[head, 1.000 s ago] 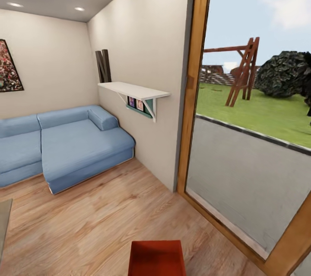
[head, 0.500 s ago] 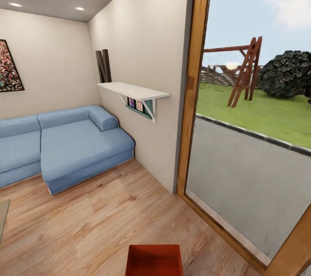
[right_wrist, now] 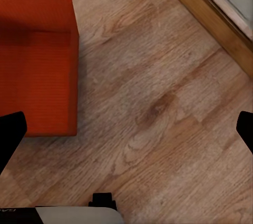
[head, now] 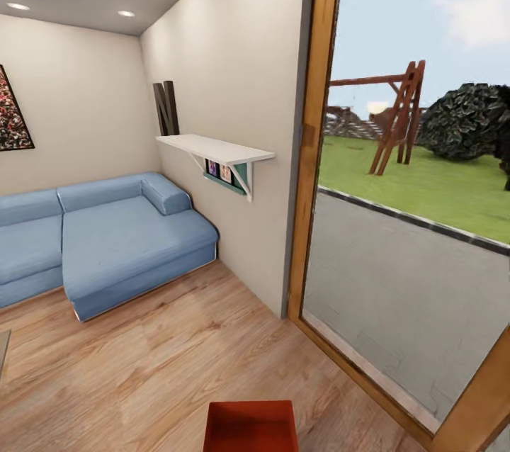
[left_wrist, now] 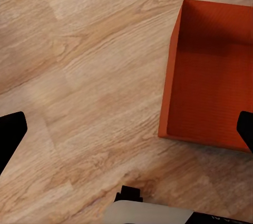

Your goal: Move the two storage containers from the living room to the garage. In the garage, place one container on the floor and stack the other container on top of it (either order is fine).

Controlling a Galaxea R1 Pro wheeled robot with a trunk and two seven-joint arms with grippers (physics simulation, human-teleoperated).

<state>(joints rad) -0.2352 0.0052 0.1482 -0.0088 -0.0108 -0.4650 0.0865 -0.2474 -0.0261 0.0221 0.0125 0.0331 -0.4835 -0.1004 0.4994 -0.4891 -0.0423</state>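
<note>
1. One red bin (head: 251,426) is sitting on the wood-plank floor (head: 163,360) at the head view's lower edge, cut off by the frame.
2. The left tool (left_wrist: 126,129) is hanging wide open over bare planks, with the bin's wall by one fingertip (left_wrist: 245,129).
3. The right tool (right_wrist: 126,129) is hanging open too, with the bin (right_wrist: 37,60) to one side.
4. The wooden door frame (head: 312,154) is standing just right of the bin, and the blue sofa (head: 106,239) is lying well apart, with open floor between.

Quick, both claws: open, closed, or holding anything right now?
Left claw: open, fingertips wide apart, holding nothing; the storage container sits on the wood floor beneath.
Right claw: open, empty too.
</note>
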